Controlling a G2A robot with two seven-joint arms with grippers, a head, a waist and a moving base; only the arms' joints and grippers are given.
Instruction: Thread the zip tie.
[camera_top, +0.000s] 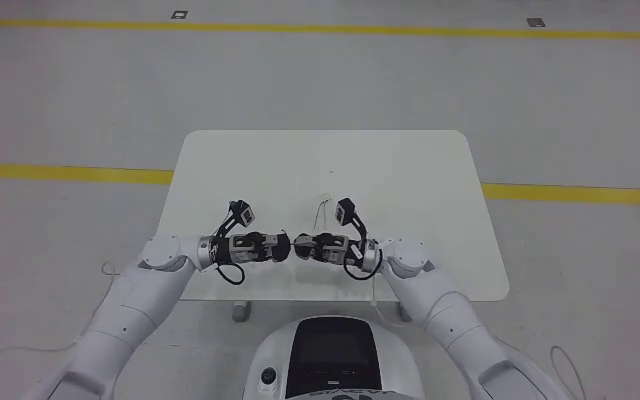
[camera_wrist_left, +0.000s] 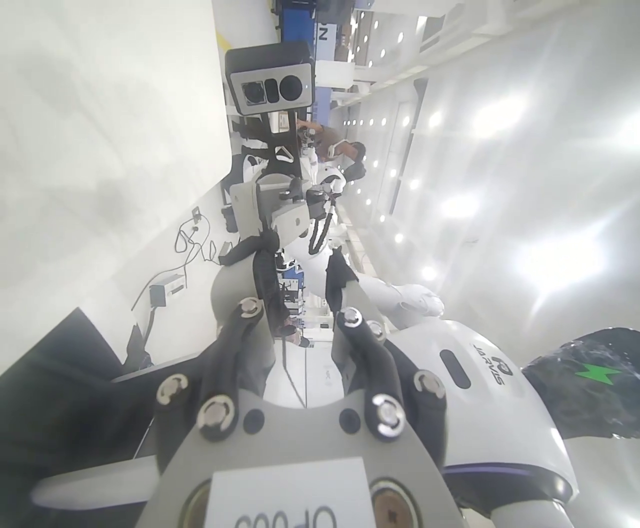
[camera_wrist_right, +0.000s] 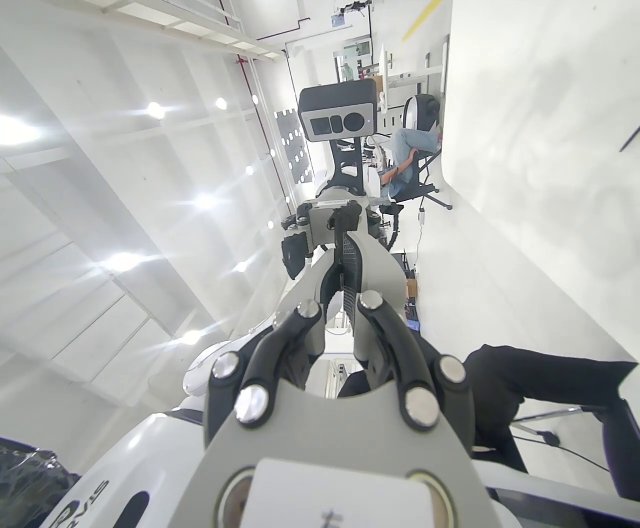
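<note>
Thin dark zip ties lie loose on the white table (camera_top: 420, 170), just beyond the two grippers. My left gripper (camera_top: 284, 246) and right gripper (camera_top: 306, 245) hover tip to tip over the table's front edge, facing each other. In the left wrist view the left gripper (camera_wrist_left: 300, 260) is open, its black-padded fingers (camera_wrist_left: 265, 280) set apart with nothing between them. In the right wrist view the right gripper (camera_wrist_right: 346, 235) has its grey fingers (camera_wrist_right: 372, 260) drawn together, shut; it holds a thin black zip tie. Each wrist view shows the other arm's gripper and camera straight ahead.
The table top beyond the zip ties is bare white. A thin dark line (camera_wrist_right: 629, 140) shows on the table at the edge of the right wrist view. Grey floor with yellow lines (camera_top: 320, 30) surrounds the table.
</note>
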